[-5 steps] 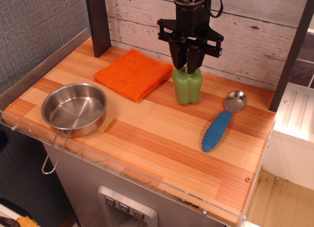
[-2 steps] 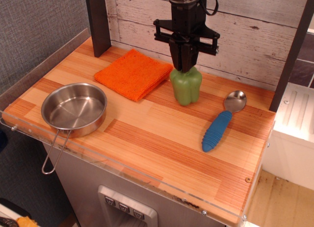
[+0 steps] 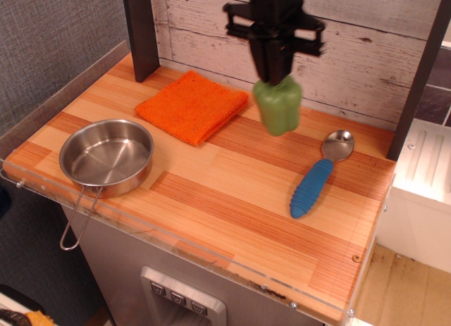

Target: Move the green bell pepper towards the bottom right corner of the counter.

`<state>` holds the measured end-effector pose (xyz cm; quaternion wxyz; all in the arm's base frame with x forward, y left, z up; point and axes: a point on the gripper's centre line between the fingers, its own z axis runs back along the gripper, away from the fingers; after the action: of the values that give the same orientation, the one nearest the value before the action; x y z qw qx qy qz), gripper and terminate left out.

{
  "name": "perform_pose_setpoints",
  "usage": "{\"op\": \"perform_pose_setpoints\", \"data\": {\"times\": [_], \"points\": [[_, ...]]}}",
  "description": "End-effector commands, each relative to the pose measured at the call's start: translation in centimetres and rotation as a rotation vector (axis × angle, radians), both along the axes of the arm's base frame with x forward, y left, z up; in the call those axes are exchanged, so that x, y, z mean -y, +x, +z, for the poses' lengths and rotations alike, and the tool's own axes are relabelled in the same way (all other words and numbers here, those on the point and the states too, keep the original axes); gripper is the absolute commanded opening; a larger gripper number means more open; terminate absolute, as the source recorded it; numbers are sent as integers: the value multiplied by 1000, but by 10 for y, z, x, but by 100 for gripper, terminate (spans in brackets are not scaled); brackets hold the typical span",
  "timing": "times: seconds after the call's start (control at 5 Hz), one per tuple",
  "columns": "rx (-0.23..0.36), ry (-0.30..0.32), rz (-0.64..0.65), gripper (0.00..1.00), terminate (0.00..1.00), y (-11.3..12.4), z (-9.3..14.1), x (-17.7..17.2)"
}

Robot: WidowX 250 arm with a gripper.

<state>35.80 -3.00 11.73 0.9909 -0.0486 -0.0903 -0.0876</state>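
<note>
A rectangular butcher-block wooden table (image 3: 232,199) with a clear plastic rim fills most of the view, backed by a whitewashed plank wall (image 3: 366,51). Near its left front edge sits a round steel pan (image 3: 106,157) with a wire handle hanging over the rim. An orange folded cloth (image 3: 192,105) lies toward the back, left of centre. A black end effector (image 3: 276,74) comes down from the top of the view, its fingers closed narrowly on the top of the green bell pepper (image 3: 278,108). The pepper hangs lifted clear of the table, above the back centre, just right of the cloth. A spoon (image 3: 318,174) with a blue ribbed handle lies on the right side, its bowl pointing to the wall.
</note>
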Motion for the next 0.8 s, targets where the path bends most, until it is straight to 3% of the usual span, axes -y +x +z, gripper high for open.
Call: {"op": "perform_pose_setpoints", "data": {"times": [0.0, 0.4, 0.6], "points": [[50, 52, -148, 0, 0, -64, 19, 43], [-4, 98, -149, 0, 0, -102, -2, 33], [-13, 74, -170, 0, 0, -106, -9, 37]]}}
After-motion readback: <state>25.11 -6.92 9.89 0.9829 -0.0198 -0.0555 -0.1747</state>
